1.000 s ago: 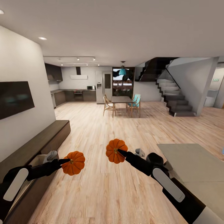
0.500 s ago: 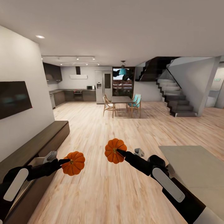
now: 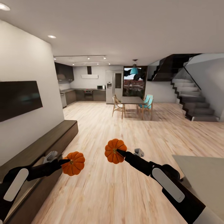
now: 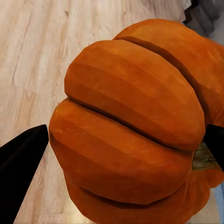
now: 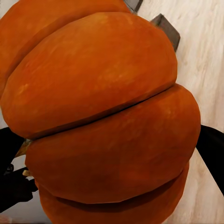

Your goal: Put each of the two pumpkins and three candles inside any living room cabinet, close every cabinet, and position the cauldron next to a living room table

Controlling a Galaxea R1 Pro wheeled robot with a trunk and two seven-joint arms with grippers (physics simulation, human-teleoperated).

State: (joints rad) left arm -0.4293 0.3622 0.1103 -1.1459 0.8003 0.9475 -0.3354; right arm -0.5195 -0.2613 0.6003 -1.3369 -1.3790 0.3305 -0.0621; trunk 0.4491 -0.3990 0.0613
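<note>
Currently one ribbed orange pumpkin [image 3: 73, 163] is clamped in the left gripper [image 3: 66, 161], beside the long dark-brown wooden cabinet [image 3: 46, 143]; a second ribbed orange pumpkin [image 3: 114, 151] is clamped in the right gripper [image 3: 119, 152], over the floor.

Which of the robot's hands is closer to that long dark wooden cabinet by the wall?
Left. The left gripper, holding a pumpkin, hangs just past the cabinet's front edge; the right gripper, holding the other pumpkin, is farther out over the floor.

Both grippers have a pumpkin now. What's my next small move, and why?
Probably keep both arms still with their pumpkins and drive the base on forward across the room. That pumpkin hangs above the floor just off the cabinet's front edge. The right gripper holds its pumpkin farther out.
</note>
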